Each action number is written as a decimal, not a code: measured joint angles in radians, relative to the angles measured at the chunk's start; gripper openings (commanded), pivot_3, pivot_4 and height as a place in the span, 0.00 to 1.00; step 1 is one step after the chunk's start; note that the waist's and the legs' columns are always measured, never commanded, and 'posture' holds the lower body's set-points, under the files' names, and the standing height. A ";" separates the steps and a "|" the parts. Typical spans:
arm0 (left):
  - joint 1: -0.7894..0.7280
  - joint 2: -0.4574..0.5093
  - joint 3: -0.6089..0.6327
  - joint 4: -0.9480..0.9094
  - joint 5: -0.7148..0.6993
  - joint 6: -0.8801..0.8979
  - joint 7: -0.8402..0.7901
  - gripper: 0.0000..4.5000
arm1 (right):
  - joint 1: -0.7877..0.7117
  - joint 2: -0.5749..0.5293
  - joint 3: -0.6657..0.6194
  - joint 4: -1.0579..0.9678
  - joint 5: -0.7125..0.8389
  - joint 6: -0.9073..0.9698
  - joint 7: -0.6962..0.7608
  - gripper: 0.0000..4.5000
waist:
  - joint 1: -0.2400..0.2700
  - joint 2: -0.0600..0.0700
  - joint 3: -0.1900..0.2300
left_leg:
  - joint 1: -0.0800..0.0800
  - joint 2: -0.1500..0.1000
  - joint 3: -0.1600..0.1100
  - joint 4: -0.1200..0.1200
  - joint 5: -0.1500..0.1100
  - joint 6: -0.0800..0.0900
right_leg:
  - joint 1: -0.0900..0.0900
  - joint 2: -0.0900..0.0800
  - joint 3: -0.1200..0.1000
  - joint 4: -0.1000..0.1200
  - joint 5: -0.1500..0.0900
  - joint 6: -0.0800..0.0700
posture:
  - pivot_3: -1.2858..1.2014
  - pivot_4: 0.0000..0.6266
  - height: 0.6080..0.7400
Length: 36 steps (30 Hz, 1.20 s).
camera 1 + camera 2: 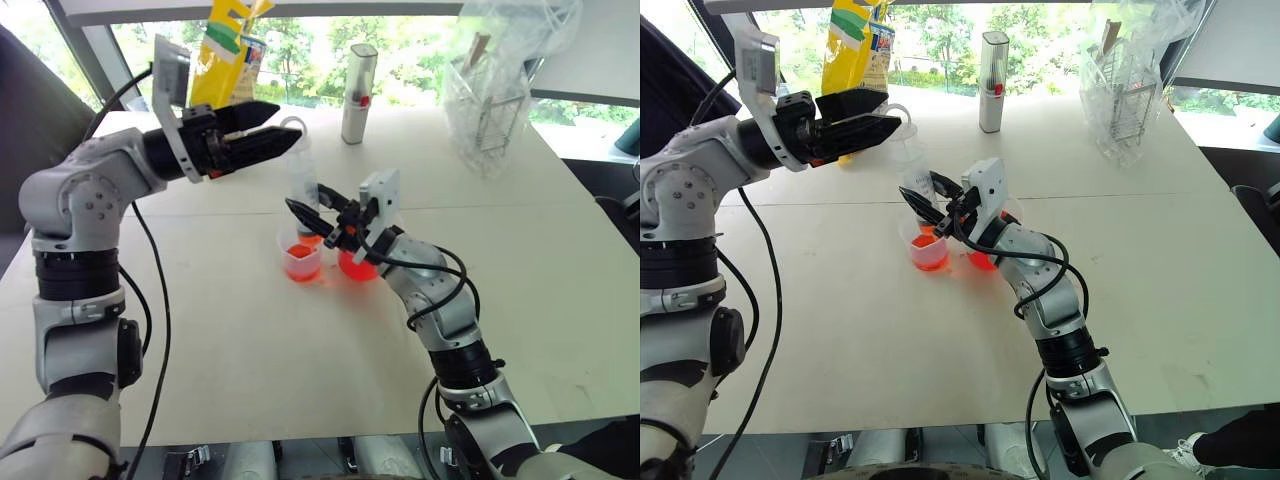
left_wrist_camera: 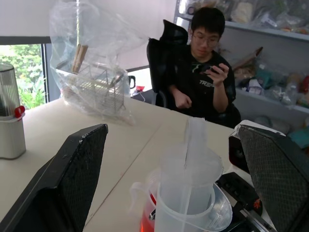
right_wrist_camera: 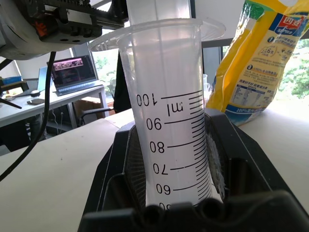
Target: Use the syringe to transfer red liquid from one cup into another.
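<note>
The syringe (image 1: 303, 185) stands upright with its tip down in the larger spouted cup (image 1: 286, 256), which holds red liquid (image 1: 300, 270). My right gripper (image 1: 318, 215) is shut on the syringe's barrel; the printed scale (image 3: 169, 125) shows between its fingers. The smaller cup (image 1: 358, 266) stands just right of the larger one, partly hidden behind that gripper, and has red liquid in it too. My left gripper (image 1: 892, 108) is open, level with the top of the plunger (image 2: 195, 140), which rises just beyond its fingertips.
A grey bottle with a red mark (image 1: 358, 93) stands at the back of the table. A yellow bag (image 1: 225, 55) is behind my left gripper. A wire rack in a clear plastic bag (image 1: 495, 85) sits at the back right. A person (image 2: 207, 63) sits beyond the table.
</note>
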 measured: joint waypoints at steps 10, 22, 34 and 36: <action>0.009 -0.010 -0.001 -0.017 -0.004 -0.001 -0.017 0.05 | 0.000 0.000 -0.001 0.003 -0.001 0.000 -0.001 0.30 | 0.000 0.000 0.000 | 0.000 0.000 0.000 0.000 0.000 0.000 | 0.000 0.000 0.000 0.000 0.000 0.000 | 0.52 0.24 1.00; 0.035 -0.001 -0.019 -0.048 0.019 -0.042 -0.044 0.02 | -0.019 0.007 -0.002 0.014 -0.007 0.016 -0.003 0.30 | 0.000 0.000 0.000 | 0.000 0.000 0.000 0.000 0.000 0.000 | 0.000 0.000 0.000 0.000 0.000 0.000 | 0.52 0.24 1.00; 0.080 0.002 -0.034 -0.043 0.081 -0.124 -0.068 0.02 | -0.068 0.011 -0.004 0.011 0.006 0.124 -0.013 0.30 | 0.000 0.000 0.000 | 0.000 0.000 0.000 0.000 0.000 0.000 | 0.000 0.000 0.000 0.000 0.000 0.000 | 0.52 0.24 1.00; 0.087 0.002 -0.034 -0.037 0.083 -0.128 -0.073 0.02 | -0.071 0.010 -0.005 0.000 0.017 0.150 -0.016 0.30 | 0.000 0.000 0.000 | 0.000 0.000 0.000 0.000 0.000 0.000 | 0.000 0.000 0.000 0.000 0.000 0.000 | 0.52 0.24 1.00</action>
